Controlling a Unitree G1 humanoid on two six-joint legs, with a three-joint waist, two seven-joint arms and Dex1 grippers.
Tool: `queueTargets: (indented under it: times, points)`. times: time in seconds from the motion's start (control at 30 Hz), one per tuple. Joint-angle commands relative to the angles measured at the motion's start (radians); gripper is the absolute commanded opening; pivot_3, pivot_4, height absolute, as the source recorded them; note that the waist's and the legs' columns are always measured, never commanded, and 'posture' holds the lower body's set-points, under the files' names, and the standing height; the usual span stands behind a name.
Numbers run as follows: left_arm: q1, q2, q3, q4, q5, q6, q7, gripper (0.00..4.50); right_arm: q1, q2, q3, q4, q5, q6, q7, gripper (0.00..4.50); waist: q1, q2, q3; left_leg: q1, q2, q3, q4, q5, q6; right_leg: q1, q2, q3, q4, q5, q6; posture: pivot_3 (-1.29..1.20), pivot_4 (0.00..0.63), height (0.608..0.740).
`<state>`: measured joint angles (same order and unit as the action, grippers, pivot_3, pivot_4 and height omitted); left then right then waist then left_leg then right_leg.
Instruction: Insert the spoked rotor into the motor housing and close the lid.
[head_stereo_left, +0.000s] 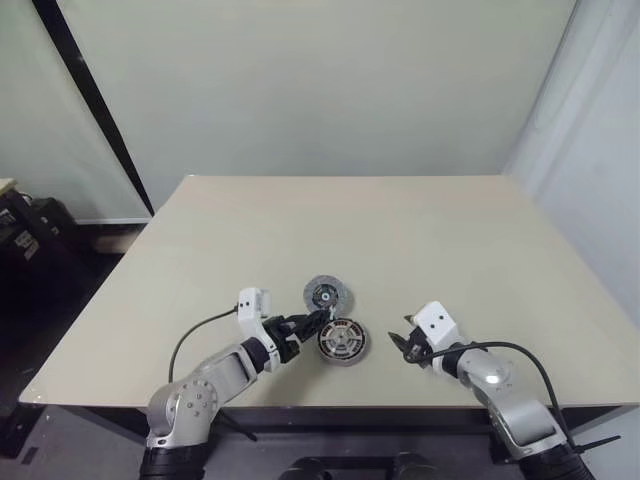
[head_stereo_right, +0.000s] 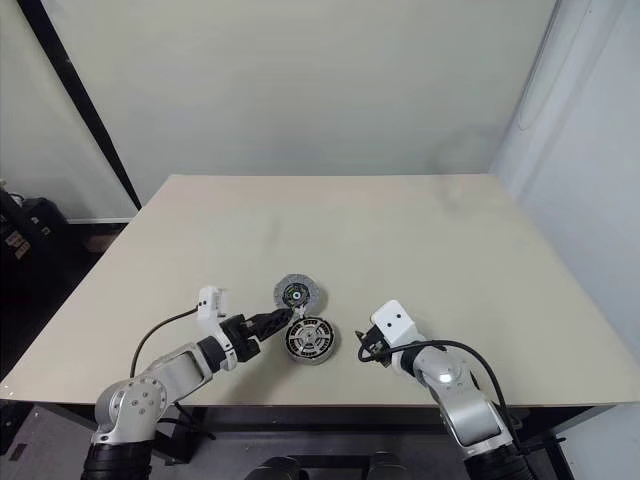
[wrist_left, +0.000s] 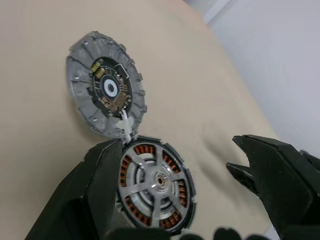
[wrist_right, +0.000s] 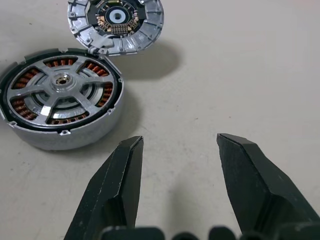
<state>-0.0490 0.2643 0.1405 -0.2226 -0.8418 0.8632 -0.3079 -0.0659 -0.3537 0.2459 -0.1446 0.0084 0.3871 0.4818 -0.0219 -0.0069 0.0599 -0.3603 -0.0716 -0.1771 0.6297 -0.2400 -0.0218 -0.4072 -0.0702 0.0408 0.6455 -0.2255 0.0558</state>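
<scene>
Spoked rotor (wrist_right: 62, 95) already seated in motor housing (wrist_right: 75, 137); lid (wrist_left: 106, 90) open beyond it. Left tool (head_stereo_left: 312, 325) released beside housing, right tool (wrist_right: 177, 150) released, empty. Lid closing left.

hidden: motor housing (wrist_left: 156, 186) lower rim | behind: left tool (wrist_left: 200, 195)

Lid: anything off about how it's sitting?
Yes. The lid is not on the housing: it lies beside it, inner circuit side up, its edge touching the housing's rim. The rotor is already seated inside.
</scene>
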Motion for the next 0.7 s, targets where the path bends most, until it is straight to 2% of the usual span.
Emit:
queueTargets:
  times: [0.03,0.1,0.23,0.33,0.5,0.53,0.7]
  points:
    - [0.016,0.061,-0.015,-0.039,0.110,-0.142,-0.083,4.06,-0.031,0.062,-0.029,-0.041,0.069,-0.006,0.005,2.58,0.000,0.000,0.000,0.000,0.001,0.000,0.000,0.000,0.000,0.000,0.000,0.000,0.000,0.001,-0.001,0.00,0.000,0.740]
    - [0.037,0.093,-0.033,-0.028,0.175,-0.225,-0.137,4.06,-0.045,0.117,-0.026,-0.050,0.109,0.015,0.011,2.58,-0.003,0.001,0.000,0.000,0.003,0.001,-0.001,0.000,-0.001,-0.001,0.002,0.000,0.000,0.002,-0.003,0.00,0.000,0.740]
    - [0.052,0.091,-0.017,0.006,0.216,-0.295,-0.163,4.06,-0.102,0.197,0.019,0.011,0.098,0.039,-0.002,2.58,-0.001,0.002,0.001,0.001,0.004,0.001,0.000,0.000,-0.001,-0.001,0.003,0.000,0.000,0.002,-0.004,0.00,0.000,0.740]
    - [0.057,0.087,-0.020,0.011,0.239,-0.319,-0.171,4.11,-0.159,0.247,0.057,0.117,0.072,0.033,-0.014,2.00,-0.002,0.002,0.000,0.001,0.004,0.001,0.001,0.000,-0.001,0.000,0.003,0.000,0.000,0.003,-0.004,0.00,0.000,0.740]
    - [0.065,0.075,-0.023,-0.002,0.253,-0.327,-0.174,4.11,-0.205,0.271,0.106,0.300,0.030,0.010,-0.008,0.25,-0.001,0.002,0.000,0.001,0.003,0.001,0.000,0.000,-0.001,0.000,0.003,-0.001,0.000,0.003,-0.004,0.00,0.000,0.740]
    - [0.067,0.073,-0.023,-0.007,0.254,-0.326,-0.173,4.11,-0.204,0.265,0.125,0.326,0.015,0.003,-0.001,0.07,-0.001,0.002,0.000,0.001,0.003,0.001,0.000,0.000,-0.001,-0.001,0.003,0.000,0.000,0.003,-0.004,0.00,0.000,0.740]
    - [0.080,0.069,-0.020,-0.013,0.263,-0.333,-0.176,4.11,-0.194,0.260,0.136,0.342,0.007,-0.022,0.015,0.07,-0.005,0.003,-0.001,0.003,0.004,0.001,-0.001,0.000,-0.001,0.000,0.004,-0.001,0.000,0.004,-0.004,0.00,0.000,0.740]
